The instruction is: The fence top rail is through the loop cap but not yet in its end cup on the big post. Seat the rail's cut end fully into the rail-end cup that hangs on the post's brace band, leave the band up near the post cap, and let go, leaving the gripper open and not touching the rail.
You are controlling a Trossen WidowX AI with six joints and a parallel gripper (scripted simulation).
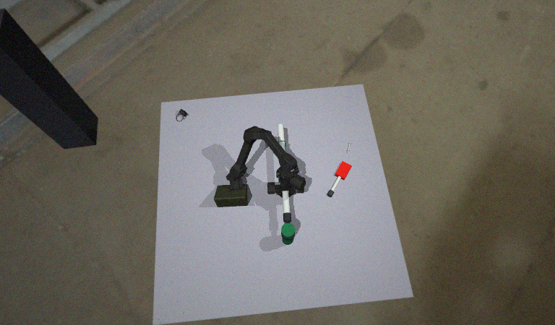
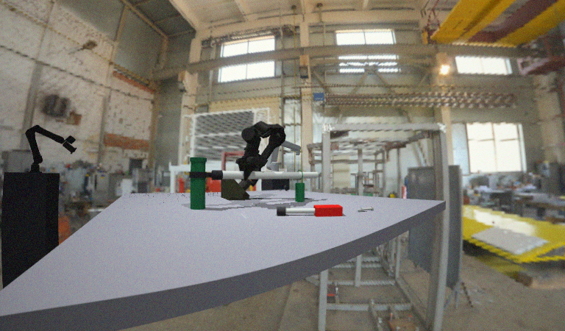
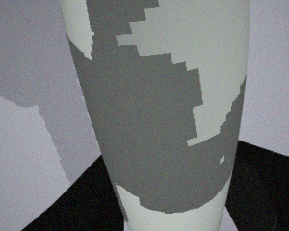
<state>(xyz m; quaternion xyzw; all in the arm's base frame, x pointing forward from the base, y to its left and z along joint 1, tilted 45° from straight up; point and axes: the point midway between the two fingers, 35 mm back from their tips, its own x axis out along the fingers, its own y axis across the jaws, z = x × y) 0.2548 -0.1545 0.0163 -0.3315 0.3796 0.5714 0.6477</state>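
A: Pincer state, please
B: Your gripper (image 1: 285,185) (image 2: 249,176) is partly open, clamped on the white rail (image 1: 285,202) (image 2: 287,175) (image 3: 159,115); in your wrist view the rail runs between two black fingers
A: Rail position?
B: Roughly level above the pale table (image 1: 229,272) (image 2: 208,244), its near end meeting the black cup (image 1: 287,217) (image 2: 216,174) beside the big post (image 1: 287,230) (image 2: 198,190); you cannot tell seating depth. The black band (image 2: 199,174) wraps that post below its cap
A: Shapes, surfaces?
B: Smooth round rail, green cylindrical posts; a red block-headed mallet (image 1: 343,170) (image 2: 328,210) lies apart
A: Arm?
B: Your black arm (image 1: 282,149) (image 2: 265,137) arches up from its base, then angles down to the rail
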